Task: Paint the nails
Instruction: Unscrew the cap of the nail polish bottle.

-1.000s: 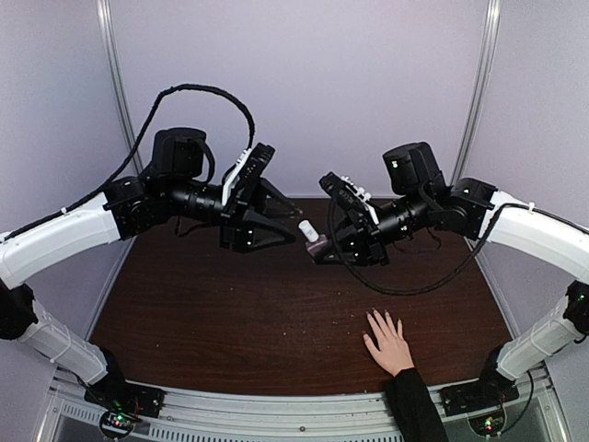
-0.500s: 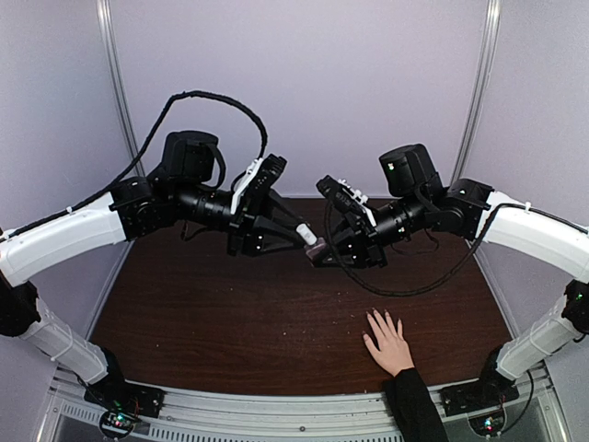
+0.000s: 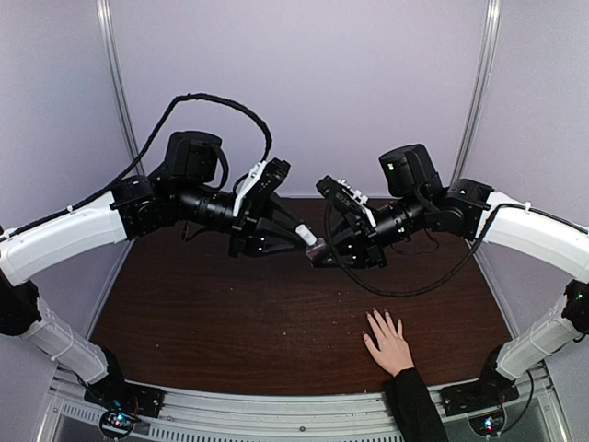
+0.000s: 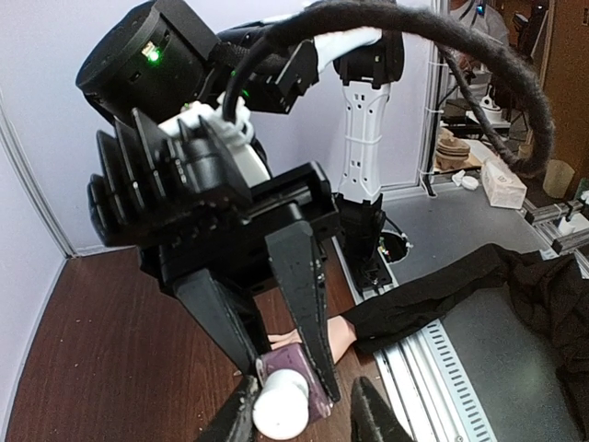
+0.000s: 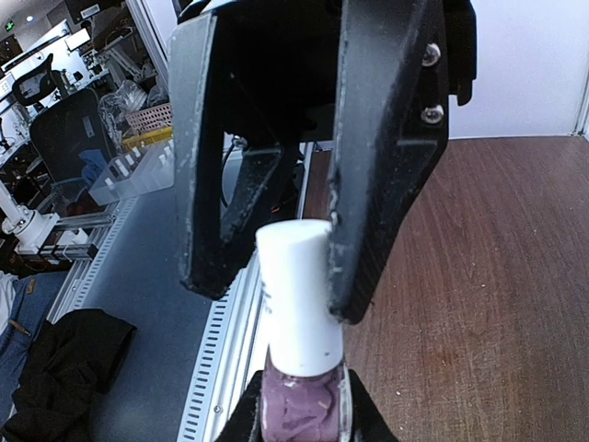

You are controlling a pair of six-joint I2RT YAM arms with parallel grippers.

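Note:
A small nail polish bottle (image 3: 316,247) with purple polish (image 5: 302,412) and a white cap (image 5: 296,295) hangs in mid-air above the table's far middle. My right gripper (image 3: 324,254) is shut on its glass body. My left gripper (image 4: 304,416) straddles the cap (image 4: 279,412): one finger touches it, and a gap shows at the other. A light-skinned hand (image 3: 390,343) with a black sleeve (image 3: 414,405) lies flat, fingers spread, at the near right. Its nails are too small to make out. In the left wrist view the hand (image 4: 348,339) is partly hidden behind the right gripper's fingers.
Both arms meet over the dark brown table (image 3: 230,313). A black cable (image 3: 414,290) sags below the right arm. A metal rail (image 3: 276,407) runs along the near edge, and pale walls close off the back and sides.
My left gripper has moved right onto the bottle's cap and its jaws have narrowed around it. The right gripper, bottle and hand have barely moved.

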